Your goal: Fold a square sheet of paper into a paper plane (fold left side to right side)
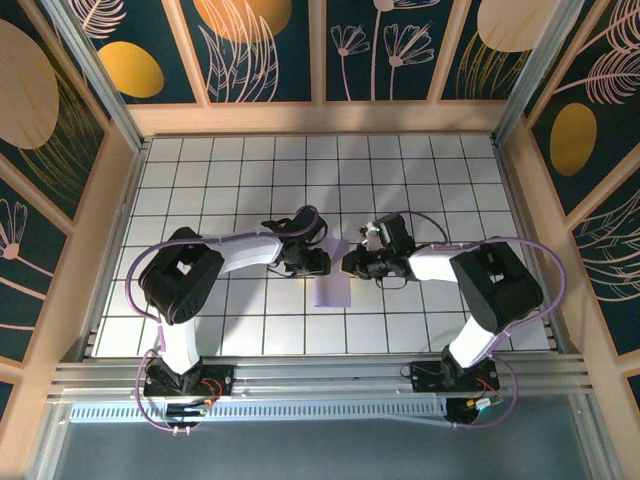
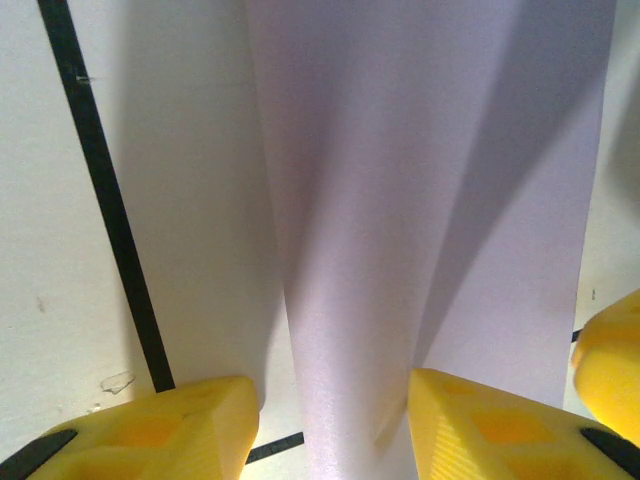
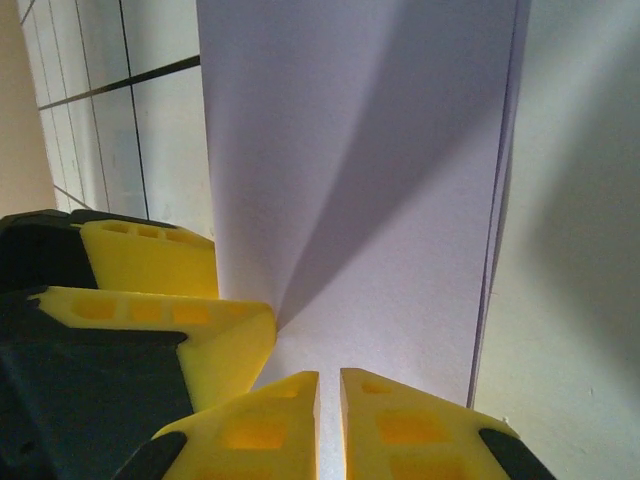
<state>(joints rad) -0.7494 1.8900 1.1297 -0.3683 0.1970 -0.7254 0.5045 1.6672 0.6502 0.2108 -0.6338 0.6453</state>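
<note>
The sheet of paper (image 1: 333, 288) lies near the middle of the white tiled table (image 1: 250, 160), between the two arms. It is a narrow strip running near to far, already folded down from a square. The grippers meet over its far half and its near end lies free. It is not flat: in the wrist views slanted shadows cross it and a soft ridge stands up along its length.

The left gripper (image 2: 330, 425) stands about half open over the strip. One finger is beside the paper's edge and the other is over the paper, with the ridge running between them. It grips nothing. The right gripper (image 3: 330, 400) comes in from the right with its fingers drawn almost together, leaving a thin slit, and its tips are down at the sheet. I cannot tell whether a layer is caught in that slit.

That doubt is the main risk. If only the top layer is nipped, a lift could open the existing fold instead of carrying the side across. If nothing is caught, the thin paper could skate over the smooth tiles. The left fingers straddle the strip rather than pin it, so it may swivel and the new crease land crooked. Pressing on the ridge could set a stray crease. The left fingers (image 3: 170, 320) sit just beside the right ones, so a sideways sweep could knock them together.
</note>
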